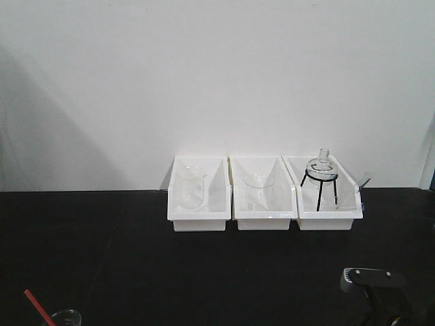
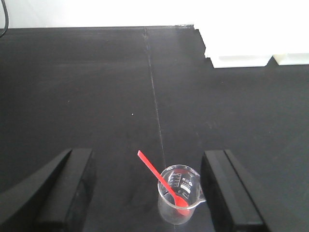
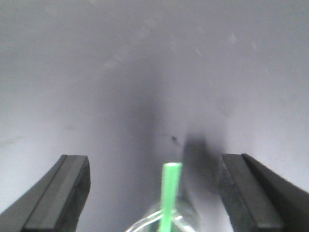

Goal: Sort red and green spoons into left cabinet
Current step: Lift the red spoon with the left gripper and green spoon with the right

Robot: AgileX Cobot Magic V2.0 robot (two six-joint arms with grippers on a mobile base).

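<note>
The red spoon (image 2: 157,174) stands bowl-down in a small glass beaker (image 2: 190,186) on the black table, its handle leaning up and to the left. It also shows at the bottom left of the front view (image 1: 37,307). My left gripper (image 2: 147,193) is open, and the beaker stands beyond and well below its fingers. The green spoon (image 3: 169,193) stands upright in another glass beaker (image 3: 186,220). My right gripper (image 3: 153,193) is open around it, not touching. The left cabinet is out of view.
Three white bins (image 1: 265,216) stand in a row at the table's back, against a white wall, and hold glass beakers and a flask on a black tripod (image 1: 321,178). Part of the right arm (image 1: 374,280) shows at the bottom right.
</note>
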